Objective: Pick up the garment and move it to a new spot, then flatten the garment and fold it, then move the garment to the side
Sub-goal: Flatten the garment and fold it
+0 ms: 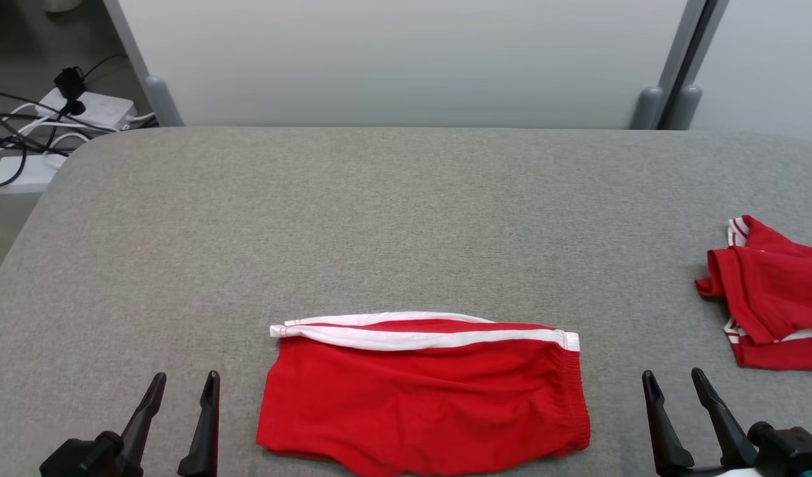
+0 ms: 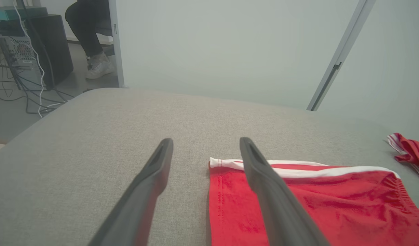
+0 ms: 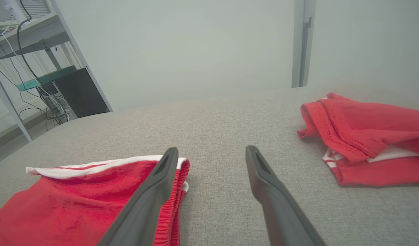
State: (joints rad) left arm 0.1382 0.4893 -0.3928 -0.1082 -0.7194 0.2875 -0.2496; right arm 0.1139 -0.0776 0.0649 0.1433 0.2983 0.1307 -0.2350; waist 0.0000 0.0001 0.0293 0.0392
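Note:
A red garment (image 1: 422, 394) with white side stripes lies folded flat on the grey table (image 1: 406, 218), near its front edge. It also shows as the garment (image 2: 308, 201) in the left wrist view and the garment (image 3: 76, 201) in the right wrist view. My left gripper (image 1: 184, 381) stands open just left of it, holding nothing. My right gripper (image 1: 674, 377) stands open just right of it, also with nothing in it. Both grippers, left gripper (image 2: 204, 143) and right gripper (image 3: 211, 152), hover over bare table beside the cloth.
A second red garment (image 1: 773, 295) with white trim lies crumpled at the table's right edge, seen again as the crumpled garment (image 3: 366, 136). Power strips and cables (image 1: 48, 126) lie on the floor past the far left corner. A person's leg and shoe (image 2: 93, 44) stand beyond the table.

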